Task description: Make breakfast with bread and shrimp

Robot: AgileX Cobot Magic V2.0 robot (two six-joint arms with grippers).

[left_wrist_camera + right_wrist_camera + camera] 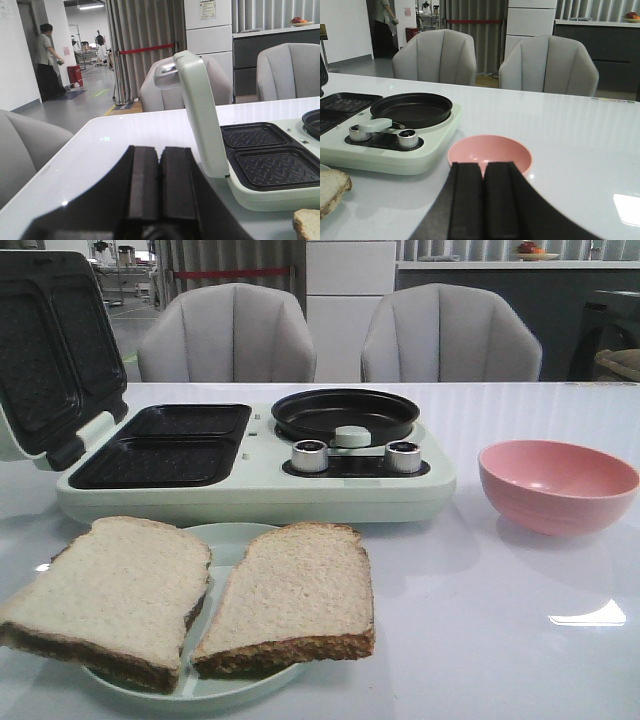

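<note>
Two slices of bread [110, 590] [295, 595] lie side by side on a pale green plate [225, 540] at the table's front left. A corner of one slice [307, 222] shows in the left wrist view, and another corner [332, 187] in the right wrist view. The shrimp is out of view; the inside of the pink bowl [557, 483] is hidden from the front. My left gripper [160, 155] is shut and empty, left of the sandwich maker's raised lid [200, 115]. My right gripper [483, 170] is shut and empty, just in front of the pink bowl [490, 152].
A pale green breakfast machine [255, 465] stands mid-table with its lid [50, 345] open, two dark grill wells [165, 445], a round black pan [345, 415] and two silver knobs [310, 455]. Two grey chairs [230, 335] stand behind the table.
</note>
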